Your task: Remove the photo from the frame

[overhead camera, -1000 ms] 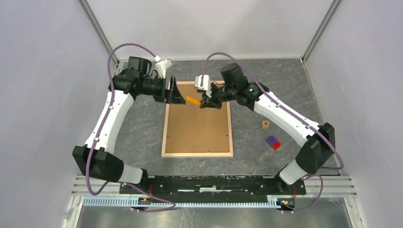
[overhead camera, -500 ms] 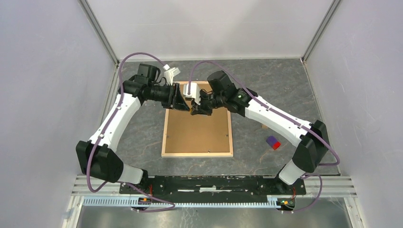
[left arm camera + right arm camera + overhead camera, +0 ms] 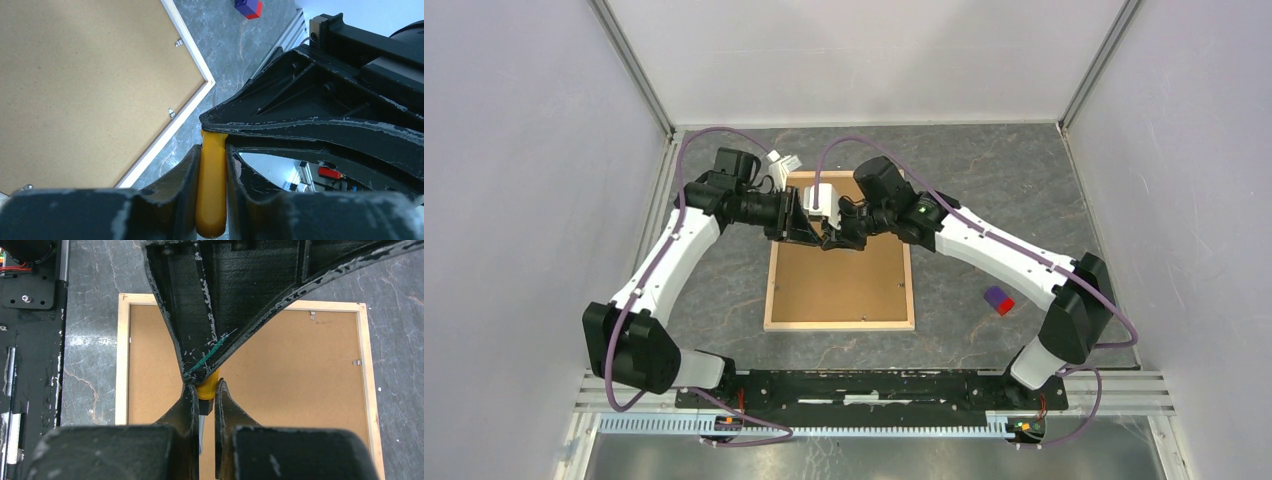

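The frame (image 3: 839,325) lies face down on the table, its brown backing panel (image 3: 839,285) up and held by small clips (image 3: 356,362). The photo is hidden beneath the panel. Above the frame's middle both grippers meet on one yellow-handled screwdriver (image 3: 212,195). My left gripper (image 3: 212,150) is shut on the yellow handle. My right gripper (image 3: 205,387) is shut on the tool's black collar and metal shaft (image 3: 202,427), fingertip to fingertip with the left. In the top view the left gripper (image 3: 812,230) and right gripper (image 3: 834,240) overlap and hide the tool.
A purple and red block (image 3: 998,300) lies on the grey marbled table right of the frame, also seen as the block (image 3: 248,7) from the left wrist. White enclosure walls stand on three sides. The black base rail (image 3: 874,385) runs along the near edge.
My left gripper swung right to meet the right gripper and closed on the yellow handle. The right arm carried the tool leftward over the frame's middle.
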{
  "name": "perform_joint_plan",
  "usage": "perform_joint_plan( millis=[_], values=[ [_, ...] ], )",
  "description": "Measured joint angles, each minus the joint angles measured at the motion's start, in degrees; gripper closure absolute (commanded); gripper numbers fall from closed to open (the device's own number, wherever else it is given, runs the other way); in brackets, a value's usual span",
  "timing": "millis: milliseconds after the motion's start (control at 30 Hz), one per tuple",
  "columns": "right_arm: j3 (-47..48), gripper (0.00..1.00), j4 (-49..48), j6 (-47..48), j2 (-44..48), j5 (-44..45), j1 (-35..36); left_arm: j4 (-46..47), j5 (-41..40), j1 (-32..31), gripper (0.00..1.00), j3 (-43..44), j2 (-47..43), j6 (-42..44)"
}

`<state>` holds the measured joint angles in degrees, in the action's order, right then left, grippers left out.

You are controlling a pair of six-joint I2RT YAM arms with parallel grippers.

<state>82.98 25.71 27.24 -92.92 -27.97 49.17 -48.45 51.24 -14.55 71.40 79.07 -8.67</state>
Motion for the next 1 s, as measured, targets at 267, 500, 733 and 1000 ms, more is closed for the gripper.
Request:
perform_joint_plan(
  millis=[267, 500, 733, 1000],
  values=[
    [-1.3, 0.42, -0.9, -0.6, 0.1, -0.2, 0.2, 2.7, 0.1, 0.7, 0.98, -2.9, -1.5, -2.5],
    [-6.5, 0.32, -0.8, 0.5, 1.8, -0.9, -2.6, -3.6, -8.3, 4.0, 0.98, -1.1, -1.7, 3.8],
    [-19.6, 0.31, 0.6, 3.0, 7.1, -0.2, -6.6, -13.1, -19.9, 4.2, 0.98, -1.6, -7.8, 18.8],
    [-31.1, 0.31, -0.4, 4.4, 11.7, -0.7, -5.2, -18.6, -28.9, 4.2, 0.98, -4.2, -11.3, 29.9]
  ],
)
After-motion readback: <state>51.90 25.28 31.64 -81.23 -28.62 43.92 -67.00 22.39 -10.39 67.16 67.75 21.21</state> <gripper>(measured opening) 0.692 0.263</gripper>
